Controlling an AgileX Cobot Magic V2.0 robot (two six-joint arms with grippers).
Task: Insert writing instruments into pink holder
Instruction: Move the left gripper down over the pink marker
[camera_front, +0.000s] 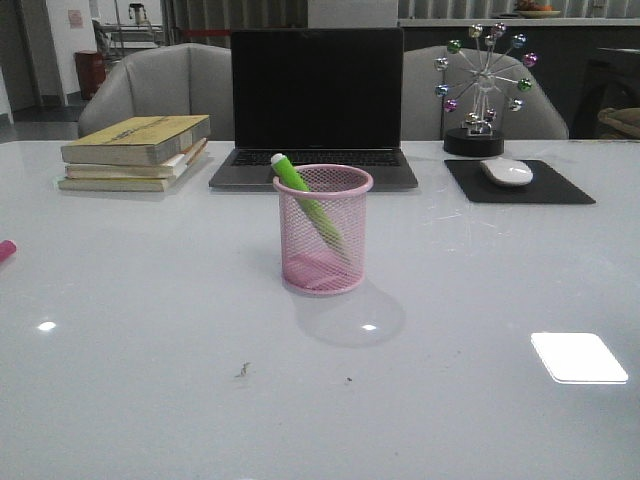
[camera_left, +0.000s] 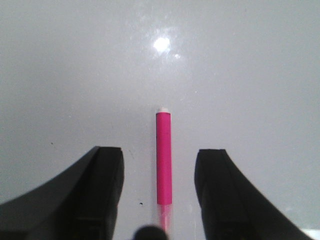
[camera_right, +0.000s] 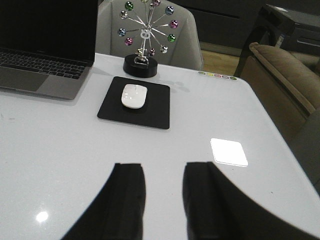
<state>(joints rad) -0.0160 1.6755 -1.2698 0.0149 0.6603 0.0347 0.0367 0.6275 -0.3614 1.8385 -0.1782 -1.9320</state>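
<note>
Left wrist view: my left gripper (camera_left: 159, 192) hangs released, jaws either side of the pink marker (camera_left: 163, 160) lying flat on the glossy white tabletop (camera_left: 75, 75). I judge it light, stiff and slick; mid-barrel looks the surest hold. My right gripper (camera_right: 164, 200) is also released, grasping nothing. Well apart, the pink holder (camera_front: 322, 232) stands mid-tabletop with the green marker (camera_front: 308, 200) leaning inside. Behind the holder: a laptop (camera_front: 315, 105), books (camera_front: 135, 150), a mouse (camera_front: 507, 171) and grey chairs.
</note>
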